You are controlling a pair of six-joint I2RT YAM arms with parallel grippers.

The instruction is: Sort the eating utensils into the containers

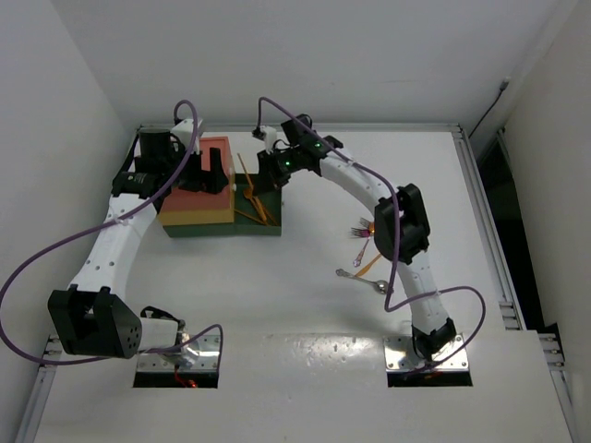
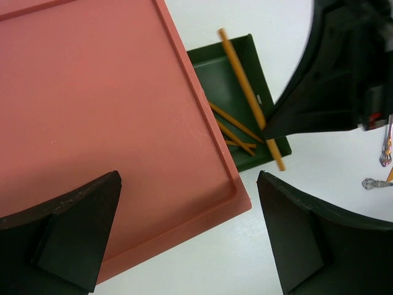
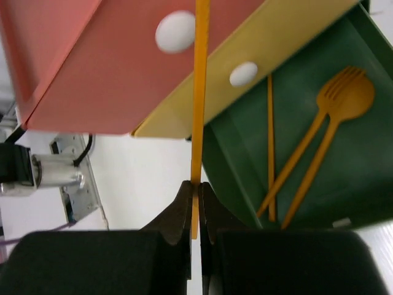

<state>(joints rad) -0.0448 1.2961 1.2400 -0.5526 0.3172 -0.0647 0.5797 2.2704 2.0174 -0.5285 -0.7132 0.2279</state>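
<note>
1. The black right gripper (image 3: pixel 195 187) is clamped on a long thin orange plastic utensil (image 3: pixel 200 92) near one end. Its shaft slants over the open dark green bottom drawer (image 3: pixel 362 166), where other orange utensils (image 3: pixel 344 92) lie.
2. It is probably best lowered level inside the walls before release, so neither end rides the rim.
3. The left gripper (image 2: pixel 189 178) hovers spread and empty above the red-orange top drawer (image 2: pixel 92 92).
</note>
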